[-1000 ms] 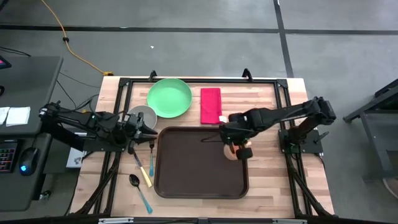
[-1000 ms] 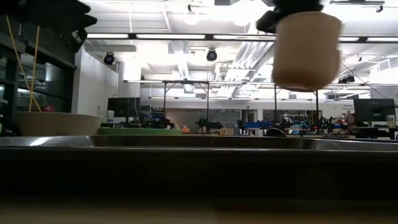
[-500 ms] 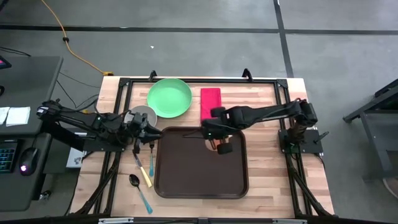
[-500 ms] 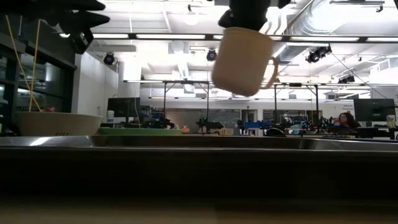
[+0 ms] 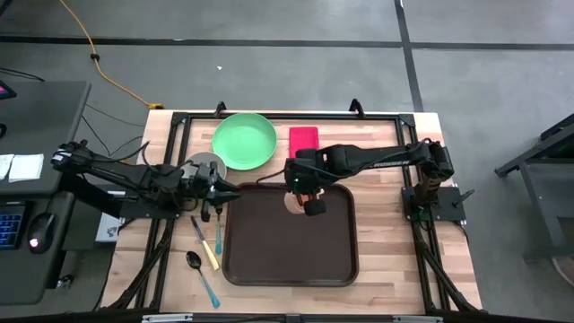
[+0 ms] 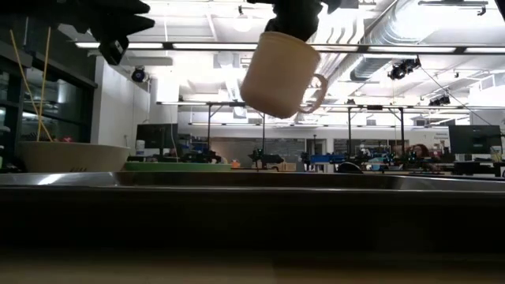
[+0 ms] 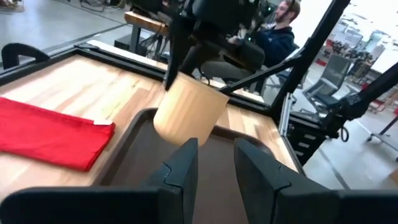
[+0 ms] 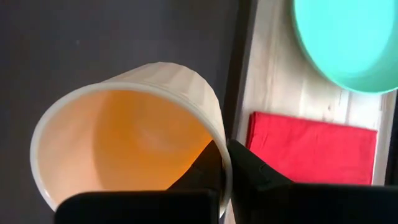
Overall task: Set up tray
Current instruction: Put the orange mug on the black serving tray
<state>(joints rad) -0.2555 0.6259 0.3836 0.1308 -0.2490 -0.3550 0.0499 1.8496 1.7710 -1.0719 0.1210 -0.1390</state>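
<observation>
- The large dark brown rectangular plastic tray (image 5: 289, 233) with rounded corners and a raised rim lies in the lower middle of the high view, on the pale wooden table (image 5: 386, 233). Nothing appears to rest on it yet, so it looks like the spot every other item is meant for.
- The round green plate (image 5: 244, 140) sits just above the tray's upper left corner, off it, probably waiting its turn.
- The folded red cloth napkin (image 5: 304, 139) lies right of the plate, partly under the right arm.
- The right gripper (image 5: 305, 191), over the tray's upper edge at the centre of the high view, has its fingers pinched on the wall of a cream plastic mug (image 6: 274, 74) with a side handle. The mug hangs tilted, clear of the tray floor, as the low view shows; I judge it is being carried in to be set down.
- The left gripper (image 7: 214, 163), left of the tray in the high view beside a small grey bowl (image 5: 204, 165), waits with its fingers partly apart and nothing between them.
- A dark spoon (image 5: 195, 262) and other cutlery, hard to tell apart, lie left of the tray.
</observation>
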